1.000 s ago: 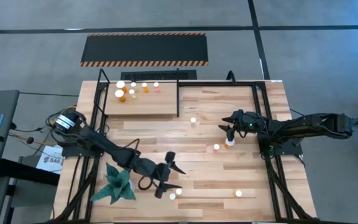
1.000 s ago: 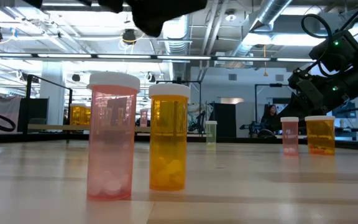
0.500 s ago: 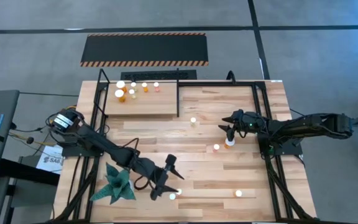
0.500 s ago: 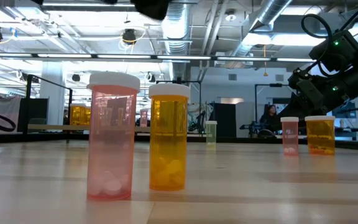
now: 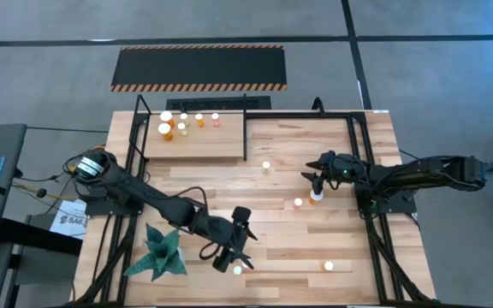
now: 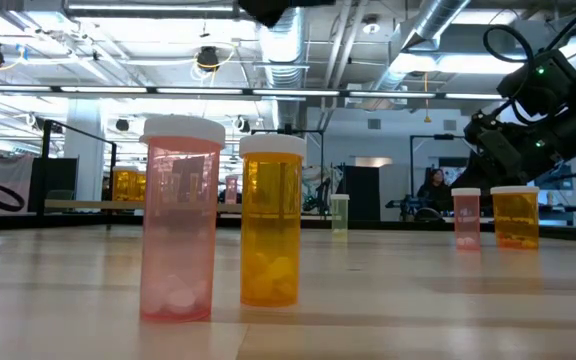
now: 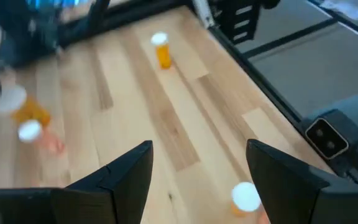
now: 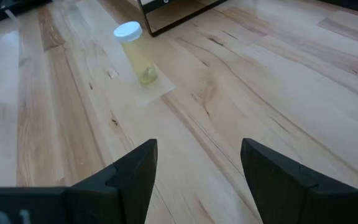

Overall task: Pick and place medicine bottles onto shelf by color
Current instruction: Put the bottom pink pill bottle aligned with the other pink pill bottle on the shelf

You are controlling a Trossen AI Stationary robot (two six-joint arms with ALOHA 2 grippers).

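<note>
Several white-capped medicine bottles (image 5: 182,124) stand on the shelf (image 5: 204,147) at the far left. A pink bottle (image 6: 178,225) and an orange bottle (image 6: 271,225) stand near the table's front edge. My left gripper (image 5: 234,255) hovers open just above them, touching neither; a white cap (image 7: 246,196) shows beside one finger. My right gripper (image 5: 310,178) waits open mid-table, close to an orange bottle (image 5: 315,198) and a pink one (image 5: 298,203). A pale bottle (image 8: 135,53) stands ahead of it.
One more orange bottle (image 5: 329,266) stands alone at the front right. A green paper plant (image 5: 163,252) sits at the front left beside my left arm. Black frame rails (image 5: 362,162) run along the table's sides. A hazard-striped black panel (image 5: 199,68) lies beyond the far edge.
My left gripper has turned a little above the two front bottles. It has stayed open. The bottles have not moved.
</note>
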